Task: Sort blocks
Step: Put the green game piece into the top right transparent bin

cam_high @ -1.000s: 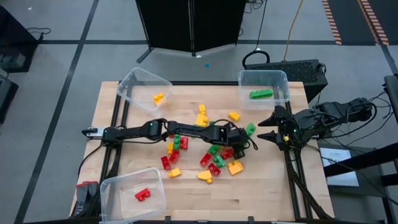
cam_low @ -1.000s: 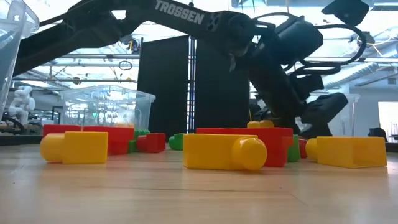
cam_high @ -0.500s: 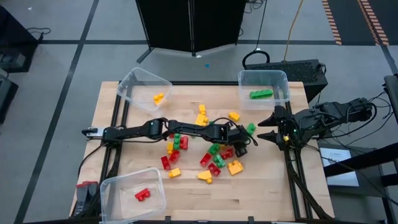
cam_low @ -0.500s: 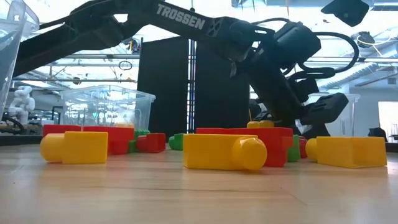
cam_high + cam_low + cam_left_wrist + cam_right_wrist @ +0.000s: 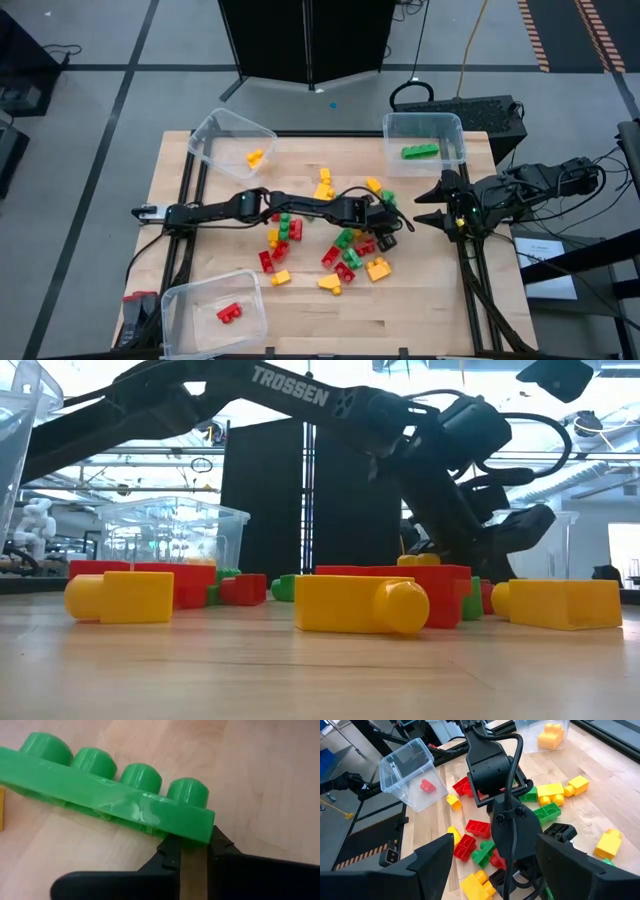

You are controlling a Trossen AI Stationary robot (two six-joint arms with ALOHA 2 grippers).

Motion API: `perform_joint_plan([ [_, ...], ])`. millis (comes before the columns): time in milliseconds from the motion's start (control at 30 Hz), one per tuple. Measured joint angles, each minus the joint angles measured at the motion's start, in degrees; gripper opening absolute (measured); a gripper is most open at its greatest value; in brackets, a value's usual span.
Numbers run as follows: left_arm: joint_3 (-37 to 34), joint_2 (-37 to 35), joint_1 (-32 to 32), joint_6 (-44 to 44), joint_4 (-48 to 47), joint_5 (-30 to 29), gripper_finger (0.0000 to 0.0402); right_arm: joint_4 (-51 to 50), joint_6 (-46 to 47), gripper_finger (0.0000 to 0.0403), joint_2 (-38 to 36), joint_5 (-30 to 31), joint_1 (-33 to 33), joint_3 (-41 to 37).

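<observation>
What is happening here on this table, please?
A two-armed robot is sorting toy blocks by colour into three bins. The left gripper is shut on a green block in the middle of the table, among loose blocks. The right gripper waits open at the table's right edge. One bin holds a green block, another a yellow one, the third a red one.

The only readable text is the white brand word "TROSSEN", printed along the dark metal robot arm (image 5: 290,390) crossing the low view.
</observation>
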Motion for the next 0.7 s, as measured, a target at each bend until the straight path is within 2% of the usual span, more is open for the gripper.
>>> perform_joint_plan([
  [333, 0.0, -5.7, -0.8, 2.0, -2.8, 1.2, 0.0000, 0.0, -0.1, 0.0272, 0.0, 0.0, 0.0, 0.0],
  [467, 0.0, -8.1, -1.3, 6.0, -3.4, -1.7, 0.0000, 0.0, -0.3, 0.0272, 0.0, 0.0, 0.0, 0.0],
  [533, 0.1, -8.8, -1.4, 14.9, -3.2, -2.4, 0.0000, 0.0, -0.5, 0.0272, 0.0, 0.0, 0.0, 0.0],
  [700, 0.1, -8.6, -1.3, 45.0, -5.9, -0.6, 0.0016, 0.0, -1.5, 0.0272, 0.0, 0.0, 0.0, 0.0],
])
